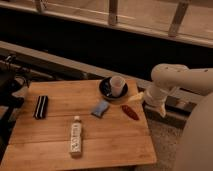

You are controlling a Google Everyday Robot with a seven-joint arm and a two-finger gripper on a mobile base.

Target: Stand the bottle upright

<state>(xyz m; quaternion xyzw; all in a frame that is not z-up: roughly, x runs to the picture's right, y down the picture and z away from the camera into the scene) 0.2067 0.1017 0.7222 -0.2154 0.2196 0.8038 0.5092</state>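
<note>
The fingers (136, 96) hang at the far right edge of the wooden desk (55, 150), at the end of the white arm (170, 77) that reaches in from the right. They are spread and pinch nothing.

Closest to them, just on the camera's side and a little to the left, lies one red, elongated item (130, 112), flat on the wood and apart from the fingers. Just left of the fingers stands one white cup (118, 85) on one dark saucer (104, 89); the cup is upright, with its opening tipped slightly toward the camera. Farther left and nearer the camera lies one small blue pad (100, 108), between the saucer and the bottle.

The one bottle (75, 136) lies on its side, well apart from the fingers, to their left and toward the desk's near edge. Its pale cap points to the far side of the desk, and its length runs almost straight away from the camera. A light label with dark marks wraps its body, but none of the writing can be read. Nothing touches it.

Farthest left of the fingers lies one black, flat, oblong item (41, 106), near the desk's left edge. No brand or lettering can be made out on any of the things.
</note>
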